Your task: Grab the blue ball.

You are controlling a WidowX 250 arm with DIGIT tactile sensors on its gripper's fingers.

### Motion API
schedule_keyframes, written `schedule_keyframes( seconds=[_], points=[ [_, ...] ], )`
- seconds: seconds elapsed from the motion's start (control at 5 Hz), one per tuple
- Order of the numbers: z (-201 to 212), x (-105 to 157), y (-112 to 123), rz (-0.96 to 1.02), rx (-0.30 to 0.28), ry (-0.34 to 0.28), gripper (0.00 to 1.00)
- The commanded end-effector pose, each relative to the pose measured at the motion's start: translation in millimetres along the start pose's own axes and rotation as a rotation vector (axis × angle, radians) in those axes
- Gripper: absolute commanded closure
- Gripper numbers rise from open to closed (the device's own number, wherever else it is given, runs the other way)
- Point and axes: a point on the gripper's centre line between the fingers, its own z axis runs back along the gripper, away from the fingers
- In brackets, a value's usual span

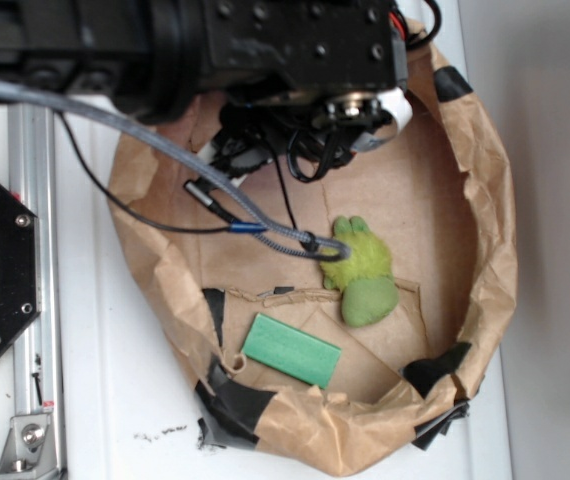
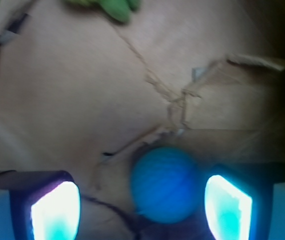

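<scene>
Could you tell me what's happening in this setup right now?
The robot arm is reaching into a brown paper bin for the blue ball. In the wrist view its open end effector has the ball between its fingers, nearer the right one, not yet gripped. A green plush toy and green block lie untouched.

Black robot arm with trailing cables.
I see a boxy black arm point(image 1: 265, 45) studded with small screws, a grey braided cable point(image 1: 145, 130), thin black wires point(image 1: 295, 150), and two glowing pale-cyan finger pads point(image 2: 56, 212).
</scene>
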Motion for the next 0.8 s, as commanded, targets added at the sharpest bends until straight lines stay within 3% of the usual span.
schedule_keyframes(
  seconds=[0.0,0.4,0.6],
  points=[
    [-38,-11,25,0.160,0.022,0.126,0.00],
    [-49,-16,31,0.211,0.019,0.158,0.00],
    [-48,-16,31,0.208,0.019,0.158,1.00]
  ],
)
